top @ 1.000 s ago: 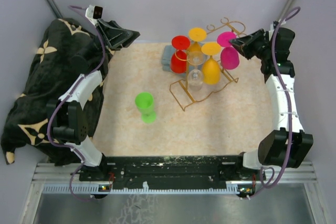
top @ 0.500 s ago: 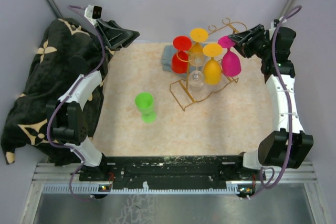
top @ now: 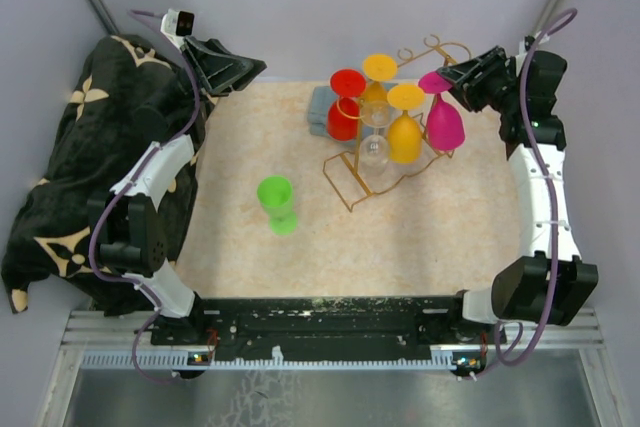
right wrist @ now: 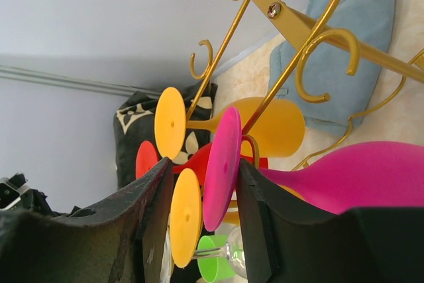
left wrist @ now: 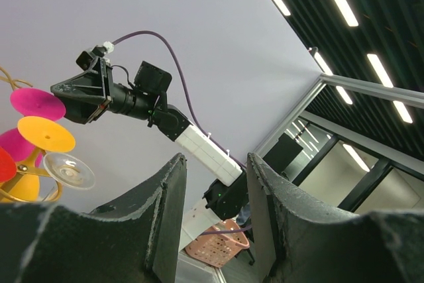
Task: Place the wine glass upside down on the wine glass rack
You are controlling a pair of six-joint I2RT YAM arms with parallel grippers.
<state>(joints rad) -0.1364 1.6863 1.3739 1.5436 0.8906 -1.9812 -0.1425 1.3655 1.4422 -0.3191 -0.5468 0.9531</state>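
A pale speckled counter carries everything. A black blanket with a gold pattern is heaped along its left edge.

The wine glass rack, thin gold wire with curled hook ends, stands by the far edge, toward the far right corner. Five glasses hang on it upside down, feet up and bowls down. The magenta wine glass is on the side nearest the right edge. Two orange glasses hang next to it, then a clear glass, and a red glass on the side toward the left edge. A folded blue-grey cloth lies on the counter just beside the red glass, at the far edge.

A green glass stands alone on the counter, left of the middle and well apart from the rack.

The right end effector is at the magenta glass's foot. In the wrist view its fingers stand apart on either side of the thin magenta disc, with a gap showing, so nothing is clamped.

The left end effector is raised at the far left corner, its fingers partway apart and holding nothing.
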